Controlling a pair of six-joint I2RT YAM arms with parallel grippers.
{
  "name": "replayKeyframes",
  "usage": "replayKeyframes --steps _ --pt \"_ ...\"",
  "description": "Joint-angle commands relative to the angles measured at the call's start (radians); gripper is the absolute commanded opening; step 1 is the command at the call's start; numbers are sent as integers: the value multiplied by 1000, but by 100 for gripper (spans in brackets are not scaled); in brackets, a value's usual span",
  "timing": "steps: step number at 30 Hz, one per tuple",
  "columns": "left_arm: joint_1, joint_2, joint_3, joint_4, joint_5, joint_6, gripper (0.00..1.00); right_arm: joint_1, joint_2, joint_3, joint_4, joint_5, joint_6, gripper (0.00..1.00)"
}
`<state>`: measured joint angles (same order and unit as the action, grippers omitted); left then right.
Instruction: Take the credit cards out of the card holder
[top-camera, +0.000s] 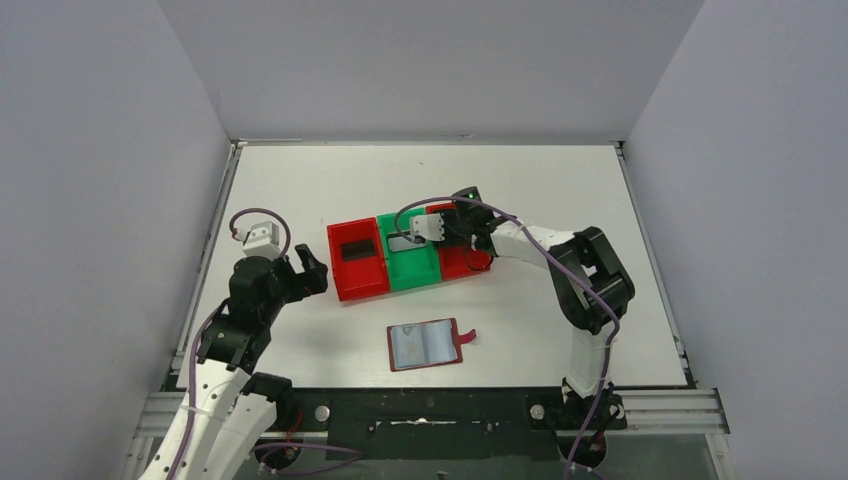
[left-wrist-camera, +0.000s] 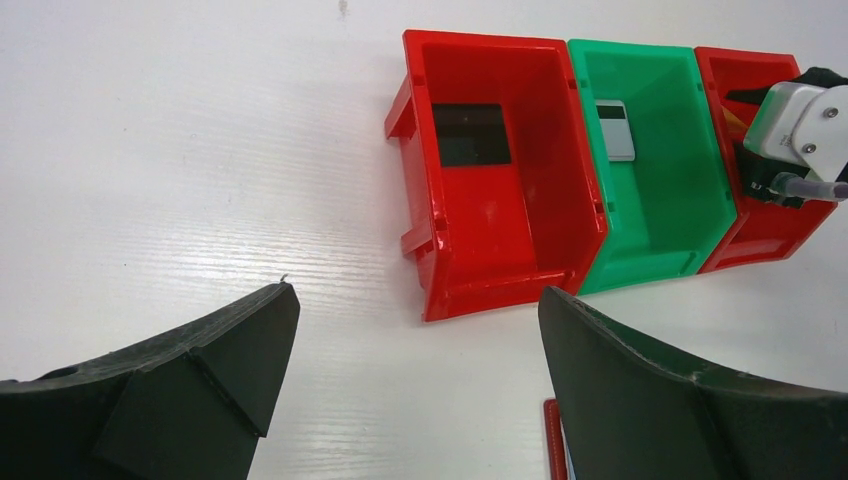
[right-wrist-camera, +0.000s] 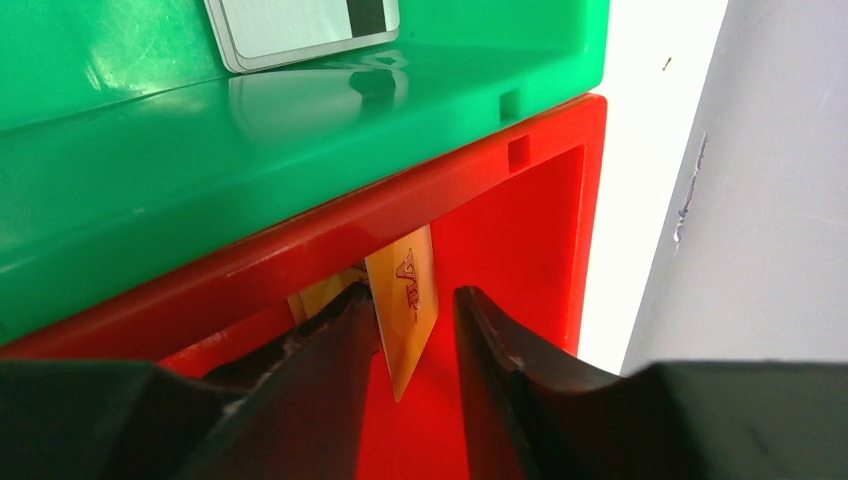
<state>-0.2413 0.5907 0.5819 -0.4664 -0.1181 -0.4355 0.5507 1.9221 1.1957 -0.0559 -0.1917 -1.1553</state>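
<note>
1. Writing: the gold card (right-wrist-camera: 402, 335) carries a red printed mark on its face, too small and slanted to read. The silver card (right-wrist-camera: 300, 25) shows a dark stripe at one end and no legible text. No brand or label can be read on the bins or the arms.
2. Right gripper (right-wrist-camera: 412, 292): lowered into the right red bin (top-camera: 478, 262). Its fingers (right-wrist-camera: 320, 370) stand a little apart. The gold card shows in the gap, tilted with one corner down, next to one finger and clear of the other. It faces the camera and is not clamped flat.
3. Left gripper (top-camera: 311, 270): fingers spread wide, holding nothing, above the table (top-camera: 300, 190) just left of the bins.
4. Card positions: the black card (left-wrist-camera: 472, 135) lies flat at the far end of the left red bin (left-wrist-camera: 500, 260). The silver card lies flat at the far end of the green bin (left-wrist-camera: 665, 215).
5. Card holder (top-camera: 427, 344): lies open on the table near the arm bases, apart from the bins, its snap tab pointing right.
6. Layout: the three bins stand side by side, touching.
7. Obstructions: the right wrist covers most of the right red bin from above.
8. Hidden: a second gold-toned patch behind the finger cannot be identified. The holder's pocket contents cannot be made out.
</note>
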Motion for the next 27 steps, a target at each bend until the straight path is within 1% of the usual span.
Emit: replayKeyframes --steps 1,3,6,11,16,19,21,24,27 --pt "3 -2 9 68 18 18 93 3 -75 1 25 -25 40 43" --pt "3 1 9 68 18 18 92 2 -85 7 28 -24 74 53" --pt "2 4 7 67 21 18 92 2 -96 21 27 -26 119 59" --pt "2 11 7 69 27 18 92 -4 -106 34 35 -26 203 64" --pt "3 18 8 71 32 18 92 -11 -126 23 62 -33 298 66" --pt "2 20 7 71 33 18 93 -13 -156 7 111 -20 405 67" --pt "2 23 8 71 32 18 92 -14 -188 -9 151 20 508 67" --pt "2 26 9 71 31 18 93 -12 -248 -43 186 103 704 67" --pt "4 31 9 71 31 18 92 -12 -351 -121 235 177 924 70"
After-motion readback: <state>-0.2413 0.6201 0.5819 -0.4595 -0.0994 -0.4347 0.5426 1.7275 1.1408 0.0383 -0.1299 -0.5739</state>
